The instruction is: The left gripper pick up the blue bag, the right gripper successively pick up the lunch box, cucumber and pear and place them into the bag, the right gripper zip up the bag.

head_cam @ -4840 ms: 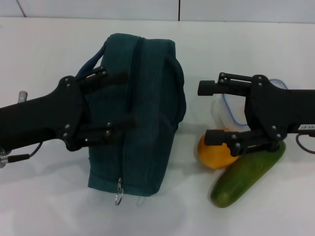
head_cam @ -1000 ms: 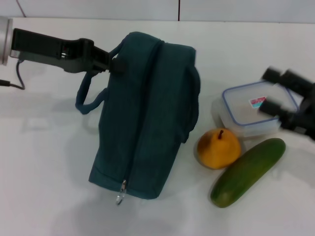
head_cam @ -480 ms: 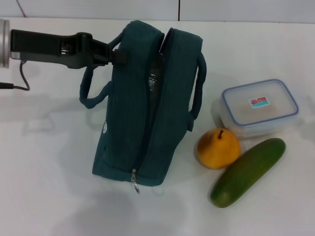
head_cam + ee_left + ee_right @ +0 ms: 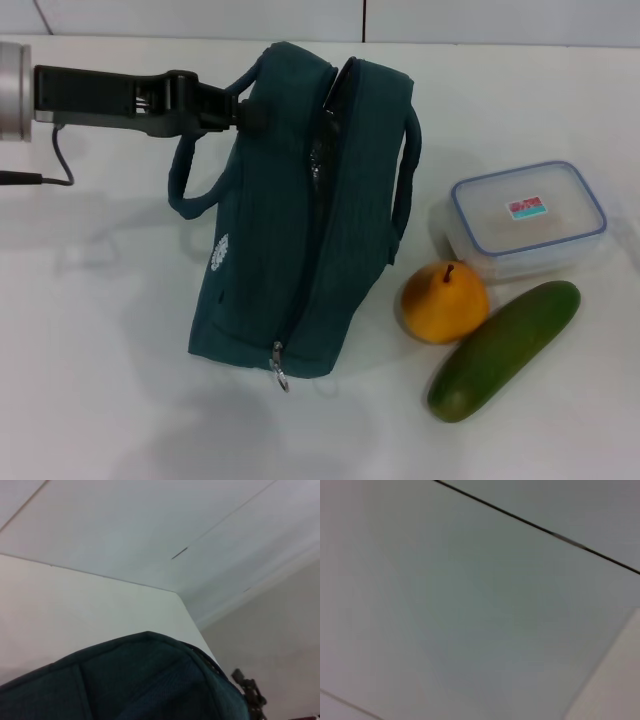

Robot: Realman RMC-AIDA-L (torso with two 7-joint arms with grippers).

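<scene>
While the left gripper (image 4: 245, 115) is pinching the upper left side of the blue bag (image 4: 300, 220) beside the loop handle, its fingers pressed together on the fabric, the bag is tipping upright compared with a second ago; its zip seam is now gaping along the top and a pale logo is showing on the left face; the ring pull is hanging at the bottom end, just off the worktop (image 4: 90, 380); judgement: the lift-and-hold step is taking effect and the mouth is opening for loading. Moving right, the pear (image 4: 445, 302) is sitting just beside the bag's lower right side, touching the cucumber (image 4: 505, 350), which is lying diagonally below it; the lunch box (image 4: 525, 218) is resting behind them, lid on; all three are lying where they were a second ago. Right gripper is no longer showing in the head view, having pulled away from the lunch box; cannot tell its finger state; nothing is loaded yet.
</scene>
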